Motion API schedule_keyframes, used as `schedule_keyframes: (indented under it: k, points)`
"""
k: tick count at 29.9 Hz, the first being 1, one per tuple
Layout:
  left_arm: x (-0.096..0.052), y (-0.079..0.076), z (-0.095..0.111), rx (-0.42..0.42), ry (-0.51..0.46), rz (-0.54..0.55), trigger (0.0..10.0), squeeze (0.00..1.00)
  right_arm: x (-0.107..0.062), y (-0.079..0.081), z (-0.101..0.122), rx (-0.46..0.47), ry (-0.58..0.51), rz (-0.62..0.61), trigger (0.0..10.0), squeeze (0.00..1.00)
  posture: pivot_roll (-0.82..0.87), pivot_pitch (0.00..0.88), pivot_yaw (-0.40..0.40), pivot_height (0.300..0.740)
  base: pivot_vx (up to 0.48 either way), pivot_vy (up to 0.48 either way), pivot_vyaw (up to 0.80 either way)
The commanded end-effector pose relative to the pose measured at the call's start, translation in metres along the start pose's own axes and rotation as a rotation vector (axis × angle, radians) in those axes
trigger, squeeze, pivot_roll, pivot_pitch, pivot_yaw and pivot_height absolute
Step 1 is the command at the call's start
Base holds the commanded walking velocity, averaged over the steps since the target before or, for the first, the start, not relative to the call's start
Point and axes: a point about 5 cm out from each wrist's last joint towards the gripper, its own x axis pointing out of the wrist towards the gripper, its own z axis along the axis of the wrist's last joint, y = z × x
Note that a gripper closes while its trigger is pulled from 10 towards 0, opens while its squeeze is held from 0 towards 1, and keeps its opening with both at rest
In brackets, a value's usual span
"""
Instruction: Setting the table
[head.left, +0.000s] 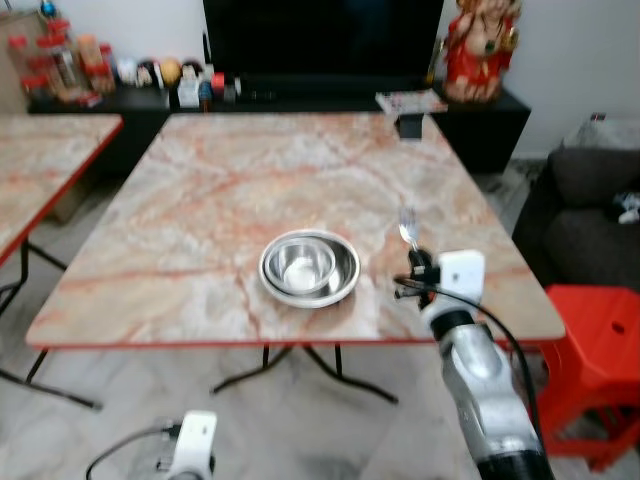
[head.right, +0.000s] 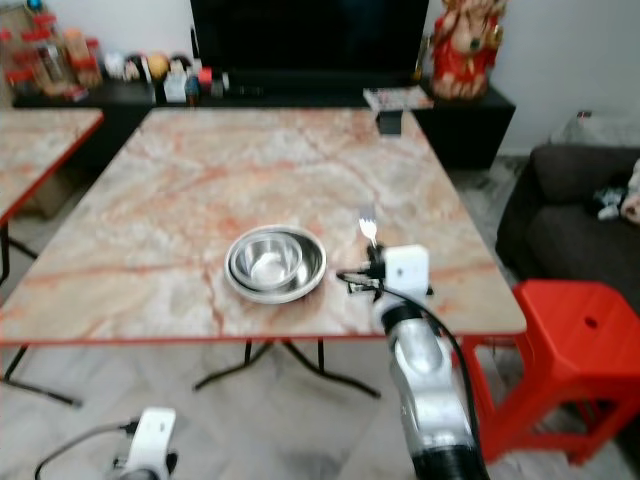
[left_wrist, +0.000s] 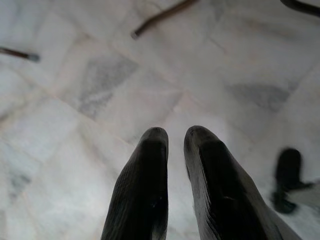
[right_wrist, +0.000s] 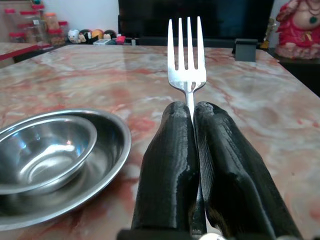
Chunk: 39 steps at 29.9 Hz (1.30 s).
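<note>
On marble-pattern table (head.left: 200, 200), near front edge, about midway across: steel bowl (head.left: 305, 263) nested in shallow steel plate (head.left: 345, 280), placed as centre of the setting.

Just right of plate, over tabletop: right gripper (right_wrist: 192, 111), fingers pinched tight on fork (right_wrist: 187, 50). Handle clamped between pads, tines up & pointing away toward far side of table. Held about level, prob. to bring it down alongside plate where cutlery belongs. Fork not yet on table, judging by head views (head.left: 407, 226).

Low at robot's left, over tiled floor (left_wrist: 100, 75): left gripper (left_wrist: 175, 137), idle, fingers nearly closed w/ narrow gap, nothing between them.

Background: dark TV unit (head.left: 480, 120) w/ small bottles & bits, red figurine (head.left: 480, 45), red stool (head.left: 600, 350) at right, 2nd table (head.left: 40, 170) at left, sofa (head.left: 590, 210) cut off by frame.

Hard to make out:
- fork handle hidden inside fingers, length unknown
- small dark item (head.left: 409, 126) at far table edge, unidentified
- bowl contents: looks empty, glare only
</note>
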Motion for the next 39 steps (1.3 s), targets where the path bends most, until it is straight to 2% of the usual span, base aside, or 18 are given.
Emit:
schedule_keyframes:
  k: [1, 11, 16, 19, 23, 30, 39]
  points:
    - [0.001, -0.007, 0.002, -0.007, 0.001, -0.012, 10.0, 0.00, 0.000, -0.009, 0.001, -0.015, 0.003, -0.023, 10.0, 0.00, -0.05, 0.000, -0.010, 0.740, 0.375, 0.000, 0.00]
    - [0.001, -0.007, 0.003, -0.009, -0.001, -0.012, 10.0, 0.00, 0.000, -0.008, -0.001, -0.006, 0.015, -0.032, 10.0, 0.00, -0.05, 0.000, -0.009, 0.740, 0.353, 0.000, 0.00]
    - [0.001, -0.007, 0.004, -0.016, -0.009, -0.020, 10.0, 0.00, -0.004, -0.006, -0.007, -0.009, 0.047, -0.054, 10.0, 0.00, -0.05, 0.000, -0.009, 0.740, 0.097, 0.000, 0.00]
    - [0.001, -0.007, 0.004, -0.020, -0.012, -0.023, 10.0, 0.00, -0.011, -0.001, -0.024, -0.009, 0.146, -0.093, 10.0, 0.00, -0.05, 0.000, -0.006, 0.740, 0.000, 0.000, 0.00]
    - [0.001, -0.006, 0.004, -0.017, -0.010, -0.024, 10.0, 0.00, -0.013, 0.004, -0.033, -0.006, 0.220, -0.118, 10.0, 0.00, -0.05, 0.000, -0.001, 0.740, 0.000, 0.000, 0.00]
    - [0.001, -0.005, 0.002, -0.011, -0.005, -0.023, 10.0, 0.00, -0.012, 0.010, -0.036, 0.038, 0.277, -0.133, 10.0, 0.00, -0.04, 0.000, 0.001, 0.740, 0.000, 0.000, 0.00]
    - [0.000, -0.001, -0.001, -0.007, -0.001, -0.017, 10.0, 0.00, -0.013, 0.018, -0.043, 0.029, 0.331, -0.112, 10.0, 0.00, -0.04, 0.000, 0.006, 0.740, 0.000, 0.000, 0.00]
